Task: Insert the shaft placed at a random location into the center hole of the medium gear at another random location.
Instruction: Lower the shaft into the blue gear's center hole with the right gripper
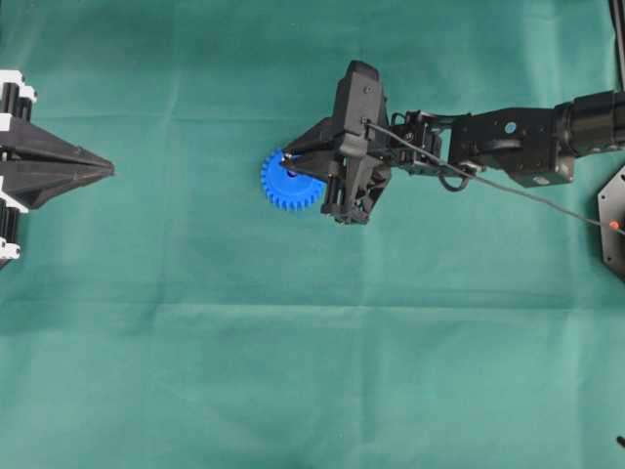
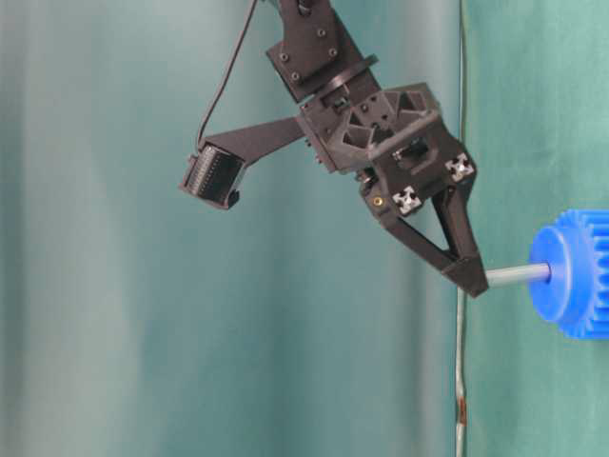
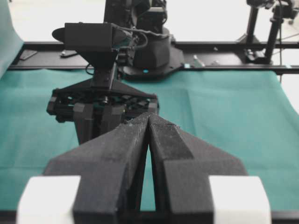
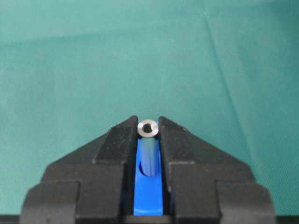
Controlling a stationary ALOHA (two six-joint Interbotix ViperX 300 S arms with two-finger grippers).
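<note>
Silvery shaft (image 4: 148,149) is pinched by the right gripper (image 2: 468,276), its end at the gear's hub; pushing it home is called for next.

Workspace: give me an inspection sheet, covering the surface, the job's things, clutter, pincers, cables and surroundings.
Surface: green cloth, lightly creased.
Gear: blue, lying flat near the middle of the overhead view, partly under the right arm.
Shaft: silvery, held at one end, its other end at the gear's hub; how far it has entered cannot be told.
Hole: partly hidden by the shaft.
Clutter: nothing seen.
Right pincer: shut on the shaft, above the gear.
Left pincer: shut, empty, at the left edge of the overhead view, away from the gear.
Cables: a thin black cable runs along the right arm.
Surroundings: black frame rail behind the cloth; stands beyond it.
</note>
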